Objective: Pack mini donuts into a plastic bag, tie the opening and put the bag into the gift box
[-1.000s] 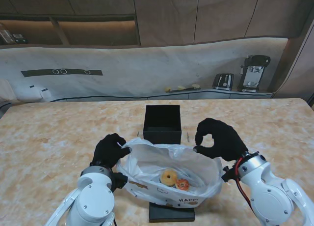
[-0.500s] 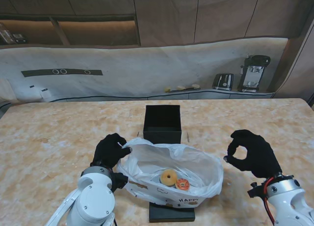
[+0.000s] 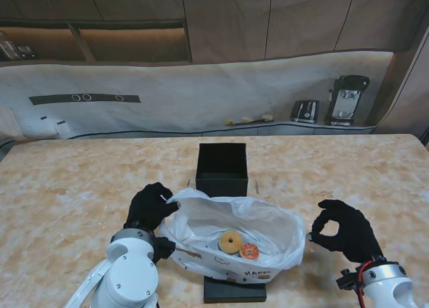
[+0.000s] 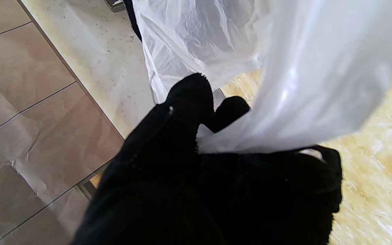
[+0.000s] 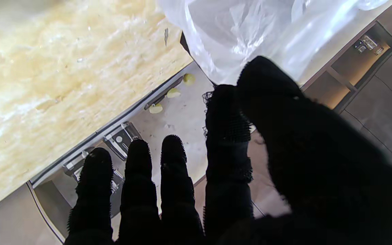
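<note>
The left hand (image 3: 151, 205) pinches the limp, slippery white plastic bag (image 3: 231, 238) at its nine o'clock rim; the right hand (image 3: 344, 230), thumb meeting forefinger, holds nothing and should take the three o'clock rim.

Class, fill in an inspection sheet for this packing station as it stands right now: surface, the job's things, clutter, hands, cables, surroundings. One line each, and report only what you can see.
Surface: marbled beige table, no spills seen.
Job's things: white plastic bag open, resting on a dark flat slab; two mini donuts inside, a plain one and a red-topped one; black gift box open, beyond the bag.
Clutter: nothing seen.
Hands: left hand pinches the bag's left rim; right hand is clear of the bag, thumb and forefinger curled in a ring, holding nothing.
Cables: red and black wires at the right wrist.
Surroundings: counter behind with a toaster and a coffee machine.
</note>
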